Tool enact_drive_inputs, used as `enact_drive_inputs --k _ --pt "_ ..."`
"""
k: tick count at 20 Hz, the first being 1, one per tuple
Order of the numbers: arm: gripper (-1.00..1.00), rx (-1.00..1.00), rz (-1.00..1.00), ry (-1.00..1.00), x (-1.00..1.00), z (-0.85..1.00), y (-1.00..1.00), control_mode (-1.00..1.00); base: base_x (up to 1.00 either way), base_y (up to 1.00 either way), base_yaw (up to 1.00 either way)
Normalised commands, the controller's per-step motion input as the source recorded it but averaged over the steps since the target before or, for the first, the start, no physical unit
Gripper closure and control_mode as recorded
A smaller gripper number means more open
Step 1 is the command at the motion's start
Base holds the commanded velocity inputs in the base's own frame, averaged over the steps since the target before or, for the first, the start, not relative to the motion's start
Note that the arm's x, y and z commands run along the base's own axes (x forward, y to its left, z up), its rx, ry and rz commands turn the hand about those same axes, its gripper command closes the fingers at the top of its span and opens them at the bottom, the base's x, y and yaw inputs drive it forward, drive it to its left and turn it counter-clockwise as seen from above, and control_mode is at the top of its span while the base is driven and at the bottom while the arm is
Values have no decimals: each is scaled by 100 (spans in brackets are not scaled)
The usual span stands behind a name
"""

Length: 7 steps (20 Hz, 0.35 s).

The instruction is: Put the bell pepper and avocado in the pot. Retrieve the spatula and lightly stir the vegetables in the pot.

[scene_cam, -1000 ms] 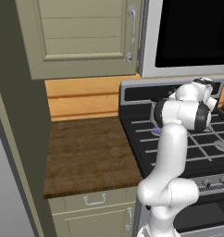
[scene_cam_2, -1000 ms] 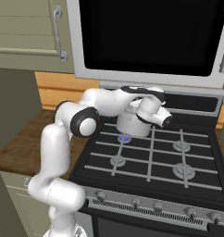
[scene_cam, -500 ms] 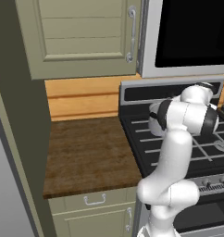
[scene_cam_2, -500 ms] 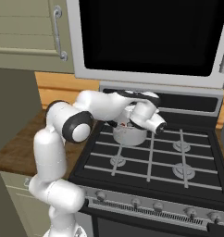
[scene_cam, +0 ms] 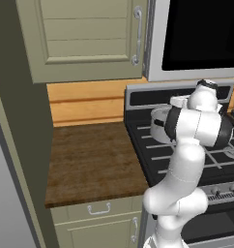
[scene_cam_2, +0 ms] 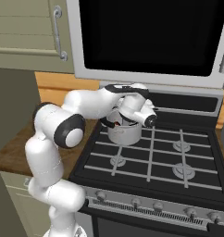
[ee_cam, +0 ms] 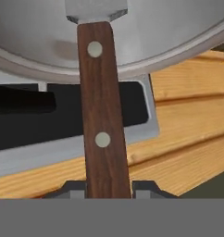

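Now the gripper (ee_cam: 109, 187), jaws clamped on the spatula (ee_cam: 101, 106), is swinging in over the pot (scene_cam_2: 124, 132); blade is dipping inside, so stirring is beginning, I reckon.

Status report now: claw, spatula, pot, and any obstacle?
Claw shut on spatula, handle between the fingertips. Blade reaches over the pot rim, on the stove's rear left burner. Nothing seen in the way.

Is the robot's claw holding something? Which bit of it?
Yes. The claw grips the spatula by the end of its brown handle, with the blade over the pot.
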Motion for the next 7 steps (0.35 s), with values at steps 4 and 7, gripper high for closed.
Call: enact_drive_inputs --k 4,7 --pt "100 -2 -5 -1 0 14 0 -100 0 0 0" --pt "100 -7 -5 0 -2 -5 0 -100 0 0 0"
